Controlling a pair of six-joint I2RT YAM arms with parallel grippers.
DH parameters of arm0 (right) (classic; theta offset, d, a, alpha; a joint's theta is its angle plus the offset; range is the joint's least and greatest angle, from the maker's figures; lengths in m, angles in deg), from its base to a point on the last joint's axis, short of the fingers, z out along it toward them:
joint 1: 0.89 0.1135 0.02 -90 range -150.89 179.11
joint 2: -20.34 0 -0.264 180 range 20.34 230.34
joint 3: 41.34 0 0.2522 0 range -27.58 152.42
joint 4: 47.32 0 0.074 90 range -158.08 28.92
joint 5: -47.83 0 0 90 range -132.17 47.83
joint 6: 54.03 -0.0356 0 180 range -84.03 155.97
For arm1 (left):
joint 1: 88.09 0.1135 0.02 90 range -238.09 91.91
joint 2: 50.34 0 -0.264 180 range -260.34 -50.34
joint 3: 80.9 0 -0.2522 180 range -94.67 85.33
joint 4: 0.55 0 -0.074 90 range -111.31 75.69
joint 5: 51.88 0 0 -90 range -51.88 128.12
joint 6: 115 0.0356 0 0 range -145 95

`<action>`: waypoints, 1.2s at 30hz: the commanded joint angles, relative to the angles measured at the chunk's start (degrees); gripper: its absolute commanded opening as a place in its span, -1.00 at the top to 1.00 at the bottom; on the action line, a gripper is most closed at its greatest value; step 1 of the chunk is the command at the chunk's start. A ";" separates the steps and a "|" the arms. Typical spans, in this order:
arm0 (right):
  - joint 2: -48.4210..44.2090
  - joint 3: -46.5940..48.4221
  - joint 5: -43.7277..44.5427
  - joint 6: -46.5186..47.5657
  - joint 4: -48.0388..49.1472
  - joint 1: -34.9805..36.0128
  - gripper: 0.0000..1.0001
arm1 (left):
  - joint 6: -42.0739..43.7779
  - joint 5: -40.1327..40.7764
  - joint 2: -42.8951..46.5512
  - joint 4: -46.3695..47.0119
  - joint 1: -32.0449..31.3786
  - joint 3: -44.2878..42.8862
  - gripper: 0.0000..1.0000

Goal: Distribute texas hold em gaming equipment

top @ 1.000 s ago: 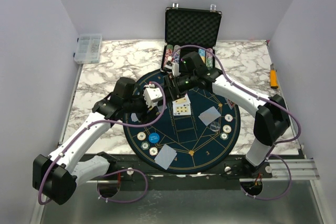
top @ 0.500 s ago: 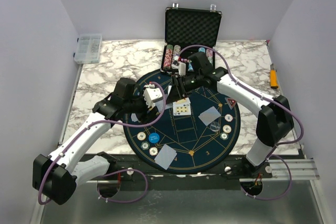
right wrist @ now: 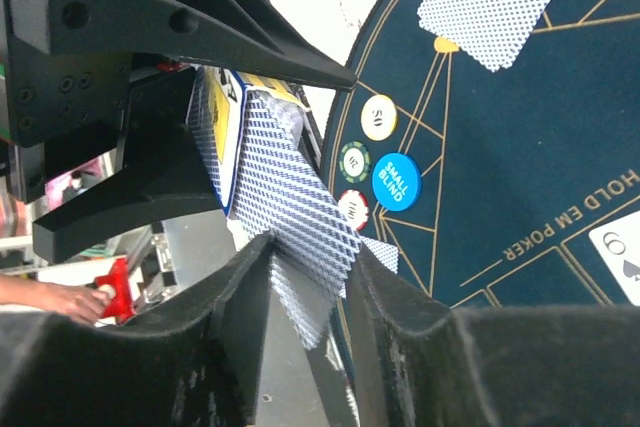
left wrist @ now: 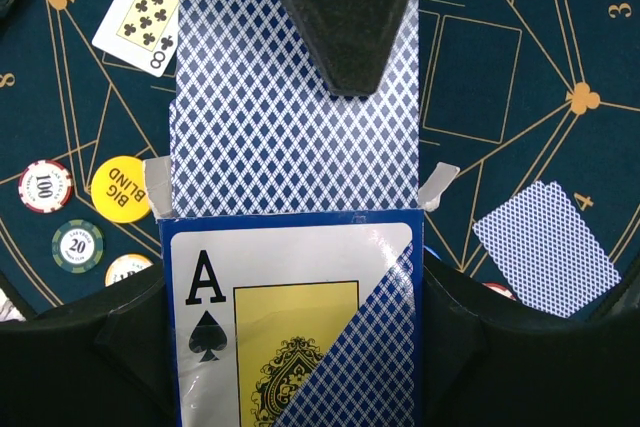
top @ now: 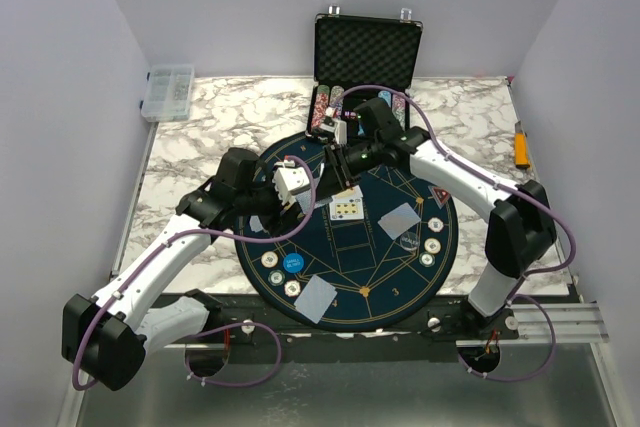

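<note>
Grip: left end effector (left wrist: 300,347) clamps card box (left wrist: 290,247) | right end effector (right wrist: 312,292) pinches card (right wrist: 300,197)

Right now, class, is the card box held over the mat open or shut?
Open: its side flaps stick out, and a blue-backed card sticks out of the card box, pinched in the right jaws.

Can read BIG BLIND on the yellow disc (left wrist: 122,188), 100 on the red-rimmed chip (left wrist: 45,185), 8 and clubs on the face-up card (left wrist: 150,12), A plus spade on the card box (left wrist: 290,327), SMALL BLIND on the blue disc (right wrist: 396,180), HOLD EM POKER on the mat (right wrist: 500,97).
</note>
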 commanded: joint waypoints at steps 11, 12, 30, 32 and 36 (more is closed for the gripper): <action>-3.21 -0.61 0.85 6.19 -13.05 -5.39 0.99 | 0.67 0.46 2.02 1.24 0.14 1.10 1.00; -3.57 -1.20 0.11 6.44 -13.42 -6.75 0.99 | 0.26 0.36 2.13 1.39 0.42 1.32 1.00; -6.77 -26.57 3.85 -3.62 0.37 -11.71 0.99 | -3.11 -1.72 3.55 1.52 3.73 2.92 1.00; -5.85 -28.38 3.69 -6.48 3.73 -11.76 0.99 | -3.14 -2.01 3.88 1.51 3.73 3.40 1.00; -4.11 -30.14 3.12 -10.47 10.00 -11.47 0.99 | -2.99 -1.92 4.55 1.51 3.73 3.91 1.00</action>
